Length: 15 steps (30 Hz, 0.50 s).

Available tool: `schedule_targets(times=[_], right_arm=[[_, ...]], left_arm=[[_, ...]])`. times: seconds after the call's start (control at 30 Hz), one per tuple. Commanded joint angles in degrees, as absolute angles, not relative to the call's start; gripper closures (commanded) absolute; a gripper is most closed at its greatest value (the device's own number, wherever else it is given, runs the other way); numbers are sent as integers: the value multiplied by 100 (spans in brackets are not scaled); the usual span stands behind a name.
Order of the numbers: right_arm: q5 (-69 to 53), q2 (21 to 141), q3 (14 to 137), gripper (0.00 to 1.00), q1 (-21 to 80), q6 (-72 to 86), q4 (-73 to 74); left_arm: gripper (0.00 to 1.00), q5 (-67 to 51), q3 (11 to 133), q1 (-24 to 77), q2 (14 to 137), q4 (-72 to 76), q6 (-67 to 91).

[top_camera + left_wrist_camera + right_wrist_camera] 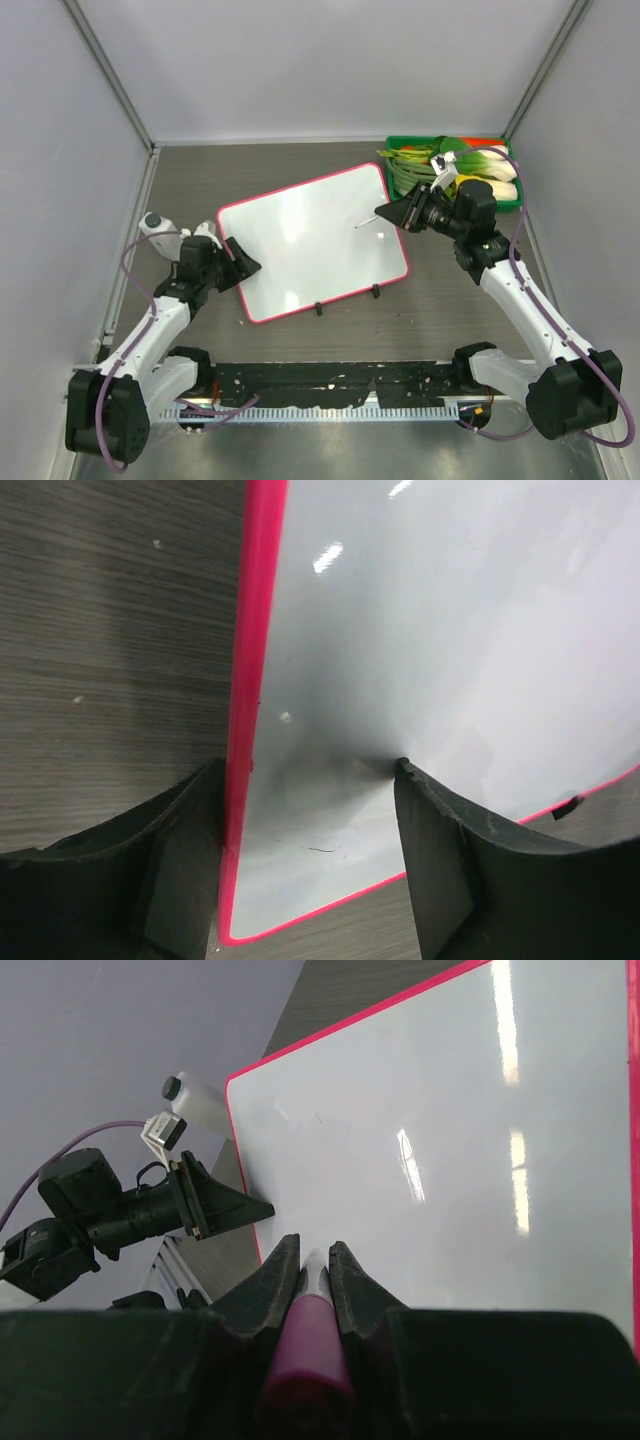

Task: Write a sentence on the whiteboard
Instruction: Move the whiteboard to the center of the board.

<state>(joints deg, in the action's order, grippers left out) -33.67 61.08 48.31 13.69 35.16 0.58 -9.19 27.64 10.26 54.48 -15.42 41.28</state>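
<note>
The whiteboard (310, 240) stands tilted on the table, white with a pink-red frame. No sentence shows on it; its surface (450, 1140) carries only glare. My left gripper (245, 265) is at the board's left edge. In the left wrist view it (308, 765) stands open, one finger outside the pink frame (250, 660), the other on the white surface (450, 630). My right gripper (385, 213) hovers over the board's right part, shut on a pink marker (310, 1350). The marker's thin tip (358, 227) points down at the board.
A green tray (400, 140) of vegetables (480, 165) sits at the back right, just behind my right arm. Two black clips (318, 309) (376, 291) stick out from the board's near edge. Grey walls close in the table on three sides.
</note>
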Motion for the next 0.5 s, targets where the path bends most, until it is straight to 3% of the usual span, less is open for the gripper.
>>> schedule_targets(times=[0.0,0.1,0.4,0.47], right_arm=[[-3481,5942,4852,98,1345,3577,-281],[-3463,5915,4843,99,1345,3568,-272],[-3428,5968,4843,99,1362,3542,-272],[-3419,5985,4843,99,1345,3551,-281]], left_arm=[[37,-1133,2444,1028,5405,-362,4061],[43,-1204,2365,1028,5379,-194,3929],[99,-1625,2303,1028,5625,104,3454],[100,-1766,2311,1028,5677,211,3402]])
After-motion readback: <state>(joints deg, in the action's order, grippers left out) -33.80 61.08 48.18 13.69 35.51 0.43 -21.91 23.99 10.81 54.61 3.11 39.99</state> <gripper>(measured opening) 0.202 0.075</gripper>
